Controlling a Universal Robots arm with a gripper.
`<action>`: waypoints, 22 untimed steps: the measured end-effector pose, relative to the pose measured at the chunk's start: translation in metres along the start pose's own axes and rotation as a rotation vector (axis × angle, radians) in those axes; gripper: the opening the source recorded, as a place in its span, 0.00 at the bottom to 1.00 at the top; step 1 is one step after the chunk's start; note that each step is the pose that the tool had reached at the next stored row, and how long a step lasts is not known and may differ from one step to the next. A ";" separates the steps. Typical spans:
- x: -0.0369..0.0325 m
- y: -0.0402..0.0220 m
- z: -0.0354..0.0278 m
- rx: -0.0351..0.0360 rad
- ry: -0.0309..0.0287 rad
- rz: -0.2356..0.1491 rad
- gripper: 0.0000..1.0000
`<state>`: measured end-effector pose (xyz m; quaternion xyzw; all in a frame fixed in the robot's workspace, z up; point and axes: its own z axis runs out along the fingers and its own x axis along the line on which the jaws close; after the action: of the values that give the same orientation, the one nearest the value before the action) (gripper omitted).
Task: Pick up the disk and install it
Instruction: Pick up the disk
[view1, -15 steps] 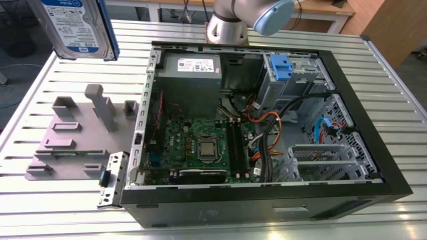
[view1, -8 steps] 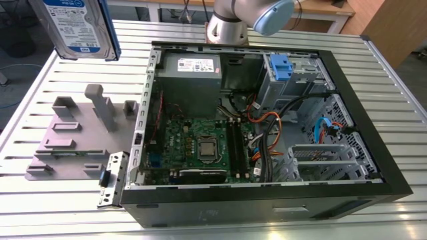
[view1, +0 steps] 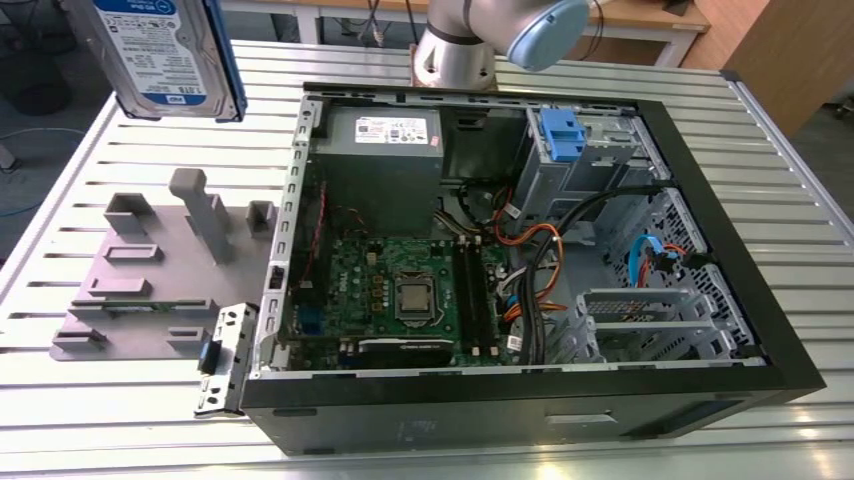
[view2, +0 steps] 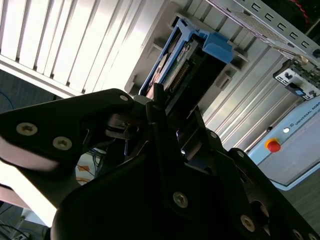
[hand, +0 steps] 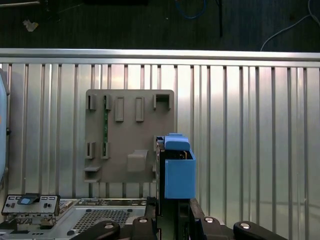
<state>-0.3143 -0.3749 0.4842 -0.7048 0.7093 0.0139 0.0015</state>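
The disk (view1: 167, 50), silver with a blue-and-white label and blue rails, hangs high above the table at the exterior view's far left, over the grey fixture plate (view1: 147, 270). In the second wrist view the disk (view2: 185, 60) stands out from between my black fingers (view2: 200, 125), its blue handle end pointing away. In the first wrist view the disk (hand: 177, 170) appears edge-on with the blue handle end toward the camera, above the fixture plate (hand: 130, 135). My gripper (hand: 172, 222) is shut on the disk.
An open computer case (view1: 787, 370) lies on the slatted metal table (view1: 801, 180). Inside it are a grey power-supply box (view1: 380, 150), a blue latch with metal cage (view1: 561, 135), the motherboard (view1: 400, 290) and a metal drive bay (view1: 647, 320). A small bracket (view1: 220, 355) lies beside the case.
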 end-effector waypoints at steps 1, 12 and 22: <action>0.0000 -0.0007 0.0000 0.0001 0.0000 0.000 0.35; -0.0001 -0.0078 -0.0002 0.0000 0.0000 0.000 0.35; -0.0001 -0.0130 -0.0002 0.0000 0.0001 0.000 0.35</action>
<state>-0.3013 -0.3749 0.4842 -0.7048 0.7093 0.0138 0.0015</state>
